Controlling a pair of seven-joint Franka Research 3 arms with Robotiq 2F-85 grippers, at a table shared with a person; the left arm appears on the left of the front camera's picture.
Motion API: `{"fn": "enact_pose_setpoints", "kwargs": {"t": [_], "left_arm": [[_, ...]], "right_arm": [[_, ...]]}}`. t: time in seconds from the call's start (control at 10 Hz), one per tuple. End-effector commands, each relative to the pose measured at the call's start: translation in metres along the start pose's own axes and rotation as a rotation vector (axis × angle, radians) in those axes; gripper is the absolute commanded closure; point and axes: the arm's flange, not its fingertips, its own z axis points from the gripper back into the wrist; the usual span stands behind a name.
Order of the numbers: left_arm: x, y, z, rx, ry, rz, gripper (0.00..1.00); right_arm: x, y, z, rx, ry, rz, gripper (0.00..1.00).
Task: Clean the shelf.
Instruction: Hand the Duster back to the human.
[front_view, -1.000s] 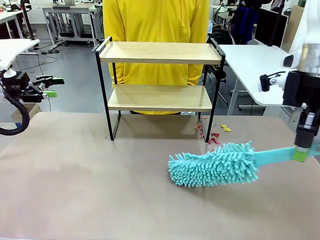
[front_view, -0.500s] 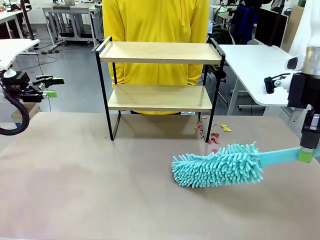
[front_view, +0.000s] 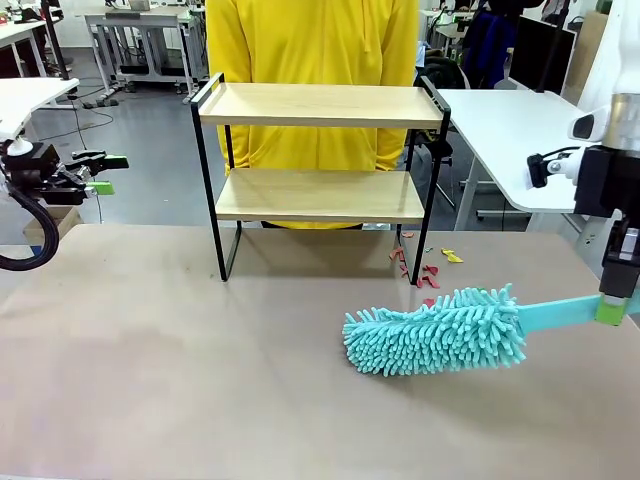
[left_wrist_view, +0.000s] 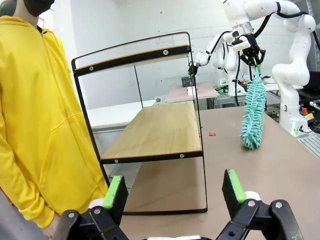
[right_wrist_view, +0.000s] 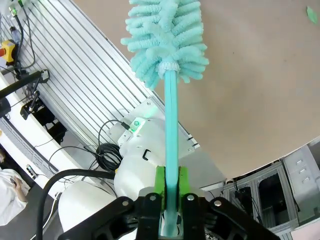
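The right gripper clenches a teal duster at the bench's right edge, the left gripper gapes wide, facing the unlabelled shelf

The small two-tier shelf of light wooden boards in a thin black metal frame stands upright on the counter, well apart from both hands, boards bare.
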Motion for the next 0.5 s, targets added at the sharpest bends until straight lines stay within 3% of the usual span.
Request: {"fn": "enact_pose_setpoints", "kwargs": {"t": [0.0,0.4], "left_arm": [[0.0039,-0.0029,-0.0002,0.003,-0.001,-0.004,0.00],[0.0000,0.0000,0.0000,0.000,0.000,0.000,0.00]], "right_arm": [[-0.0017,0.0018,0.0004,-0.007,0.001,-0.001,0.87],[0.0000,0.0000,0.0000,0.000,0.000,0.000,0.87]]}}
